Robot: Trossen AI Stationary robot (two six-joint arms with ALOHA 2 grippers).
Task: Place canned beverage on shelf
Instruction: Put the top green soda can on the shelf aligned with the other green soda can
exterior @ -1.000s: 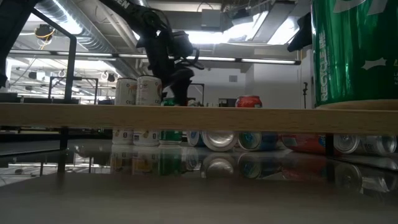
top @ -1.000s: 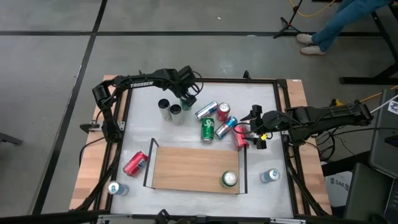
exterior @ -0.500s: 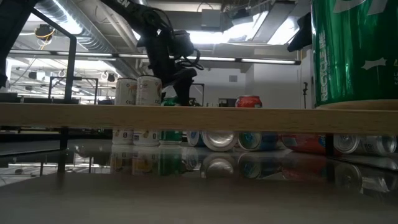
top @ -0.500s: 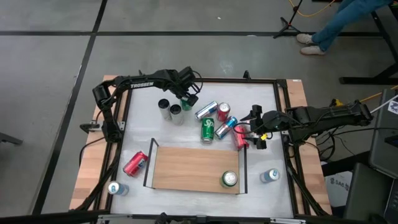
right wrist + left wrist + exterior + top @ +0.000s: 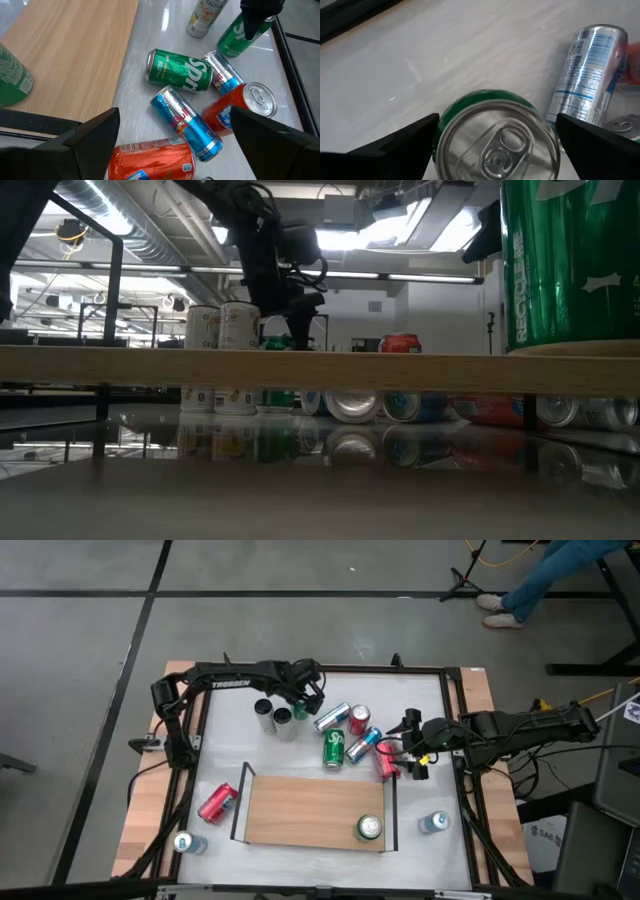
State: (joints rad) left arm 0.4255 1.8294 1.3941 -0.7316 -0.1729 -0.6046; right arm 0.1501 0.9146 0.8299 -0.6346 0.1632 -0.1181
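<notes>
standing upright near the desk's far edge, the green aluminium drink can [image 5: 495, 137] has its long axis vertical and its silver pull-tab lid facing straight up. the left tool [image 5: 305, 697] hangs directly over it with its two dark fingers [image 5: 385, 150] spread apart, one on each side of the lid; the fingers do not visibly touch the can. the left arm reaches in from the desk's left side along the far edge, its wrist bent down toward the can. just beside the can lies a silver and blue slim can [image 5: 587, 75] on its side.

the flat light-brown wooden shelf with thin black end rails [image 5: 300, 810] lies at the desk's near middle, well apart from the green can, its long side running left to right. one green upright can [image 5: 369, 828] stands on its right near corner.

the right tool [image 5: 408, 752] waits over the desk's right side, fingers apart, holding nothing, above a red can lying on its side [image 5: 152, 160].
</notes>
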